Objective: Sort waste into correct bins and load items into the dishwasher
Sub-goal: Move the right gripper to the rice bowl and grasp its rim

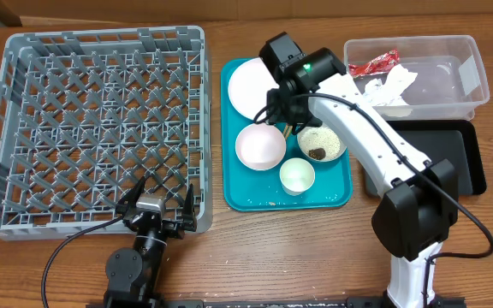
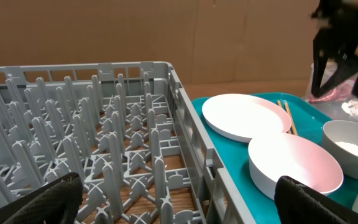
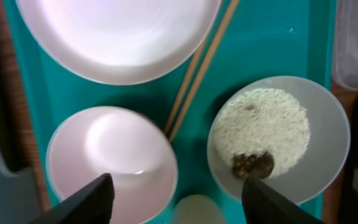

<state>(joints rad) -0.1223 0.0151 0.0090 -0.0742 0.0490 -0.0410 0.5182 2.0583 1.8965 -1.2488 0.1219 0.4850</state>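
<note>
The teal tray (image 1: 336, 184) holds a white plate (image 1: 251, 84), an empty pale-pink bowl (image 1: 260, 145), a bowl with rice scraps and a dark bit (image 1: 321, 143), and a small white cup (image 1: 297, 175). My right gripper (image 1: 288, 120) hangs open and empty above them. In its wrist view the open jaws (image 3: 179, 199) frame the empty bowl (image 3: 110, 162), the rice bowl (image 3: 278, 140) and the cup (image 3: 197, 211), with the chopsticks (image 3: 197, 68) beside the plate (image 3: 117, 37). The red wrapper (image 1: 373, 63) and white tissue (image 1: 394, 85) lie in the clear tub (image 1: 418, 111). My left gripper (image 1: 157, 205) is open at the grey rack's (image 1: 101, 32) front edge.
The black tray (image 1: 435, 162) lies right of the teal tray, in front of the tub. The left wrist view shows the rack's pegs (image 2: 92, 143), the plate (image 2: 244, 117), the empty bowl (image 2: 294, 165) and my open left jaws (image 2: 179, 199). Cardboard stands behind the table.
</note>
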